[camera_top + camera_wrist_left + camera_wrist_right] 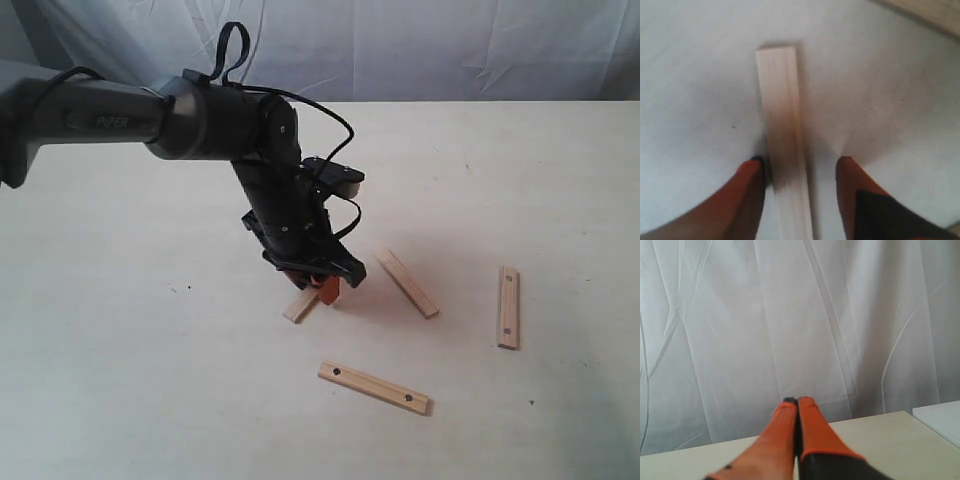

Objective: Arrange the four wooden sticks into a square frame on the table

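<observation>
Four wooden sticks lie apart on the table, forming no square. A plain stick lies partly under my left gripper. In the left wrist view this stick runs between the orange fingers. My left gripper is open, one finger against the stick's side and the other apart from it. A second plain stick lies just to the right. One holed stick lies further right, another holed stick nearer the front. My right gripper is shut on nothing and does not show in the exterior view.
The left arm reaches from the left edge over the table's middle, its cable looping above. A wrinkled white cloth hangs behind the table's far edge. A white slab shows beside the right gripper.
</observation>
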`<state>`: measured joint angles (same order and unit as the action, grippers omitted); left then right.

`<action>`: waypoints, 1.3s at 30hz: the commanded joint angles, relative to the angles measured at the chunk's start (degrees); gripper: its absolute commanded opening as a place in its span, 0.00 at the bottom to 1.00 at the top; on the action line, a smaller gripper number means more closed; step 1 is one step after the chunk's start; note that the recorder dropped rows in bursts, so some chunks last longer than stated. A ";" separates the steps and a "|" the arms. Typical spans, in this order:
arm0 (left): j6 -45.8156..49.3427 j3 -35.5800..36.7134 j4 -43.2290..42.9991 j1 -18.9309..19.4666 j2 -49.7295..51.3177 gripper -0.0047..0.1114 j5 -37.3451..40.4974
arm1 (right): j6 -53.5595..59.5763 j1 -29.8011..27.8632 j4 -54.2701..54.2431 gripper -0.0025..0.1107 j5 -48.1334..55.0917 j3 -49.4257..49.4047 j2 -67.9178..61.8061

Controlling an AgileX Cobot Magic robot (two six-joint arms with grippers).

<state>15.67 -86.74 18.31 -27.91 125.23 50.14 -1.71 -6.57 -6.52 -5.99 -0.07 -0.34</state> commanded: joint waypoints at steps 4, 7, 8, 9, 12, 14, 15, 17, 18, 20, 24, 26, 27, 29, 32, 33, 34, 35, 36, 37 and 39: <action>-0.14 -0.10 -1.31 -0.25 0.88 0.30 -2.19 | 0.20 -0.33 -0.19 0.02 0.19 0.07 0.34; -0.14 -0.10 -2.83 -0.25 0.88 0.14 -2.19 | 0.20 -0.33 -0.19 0.02 0.19 0.07 0.34; -0.14 -0.10 -3.55 -0.25 0.88 0.08 -2.19 | 0.20 -0.33 -0.19 0.02 0.19 0.07 0.34; -0.10 -0.10 -4.13 -0.25 0.88 0.04 -2.29 | 0.20 -0.33 -0.19 0.02 0.19 0.07 0.34; 1.80 -0.97 -4.25 -0.25 0.33 0.04 -1.78 | 0.20 -0.33 -0.19 0.02 0.19 0.07 0.34; 3.57 -2.62 -3.74 -0.25 -0.93 0.04 -1.20 | 0.20 -0.33 -0.19 0.02 0.19 0.07 0.34; 4.68 -3.48 -3.56 -0.25 -1.65 0.04 -1.20 | 0.20 -0.33 -0.19 0.02 0.19 0.07 0.34; 6.72 -5.02 -3.35 -0.28 -2.52 0.04 -1.20 | 0.20 -0.33 -0.19 0.02 0.19 0.07 0.34; 8.04 -5.81 -2.83 -0.39 -2.66 0.04 -1.20 | 0.20 -0.33 -0.19 0.02 0.19 0.07 0.34; 11.37 -6.80 -1.30 -0.64 -2.55 0.04 -1.08 | 0.20 -0.33 -0.19 0.02 0.19 0.07 0.34; 15.64 -6.93 0.00 -2.42 -0.88 0.04 -1.92 | 0.20 -0.33 -0.43 0.02 0.17 0.07 0.34; 15.64 -6.93 -0.55 -3.12 0.34 0.04 -1.92 | 0.20 -0.33 -0.43 0.02 0.17 0.07 0.34; 15.41 -6.93 -0.52 -3.43 0.47 0.04 -1.80 | 0.20 -0.33 -0.43 0.02 0.17 0.07 0.34; 14.25 -6.93 -0.95 -3.66 0.47 0.04 -1.80 | 0.20 -0.33 -0.43 0.02 0.17 0.07 0.34; 9.67 -7.21 -3.32 -3.66 -0.94 0.04 -2.03 | 0.20 -0.33 -0.43 0.02 0.17 0.07 0.34; 7.83 -7.19 -6.00 -3.66 -1.63 0.04 -2.03 | 0.20 -0.33 -0.43 0.02 0.17 0.07 0.34; 6.59 -7.19 -7.88 -3.66 -1.95 0.04 -1.78 | 0.20 -0.33 -0.43 0.02 0.17 0.07 0.34; 5.77 -7.19 -9.28 -3.66 -2.05 0.04 -1.32 | 0.20 -0.33 -0.43 0.02 0.17 0.07 0.34; 5.76 -7.19 -10.06 -3.66 -2.05 0.04 -0.34 | 0.20 -0.33 -0.43 0.02 0.17 0.07 0.34; 5.76 -7.19 -10.70 -3.66 -1.81 0.05 0.57 | 0.20 -0.33 -0.43 0.02 0.17 0.07 0.34; 5.76 -7.19 -11.41 -3.66 -1.08 0.10 2.49 | 0.20 -0.33 -0.43 0.02 0.17 0.07 0.34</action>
<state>22.36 -93.53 8.60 -31.42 123.86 50.13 -1.71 -6.57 -6.75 -5.39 -0.07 -0.34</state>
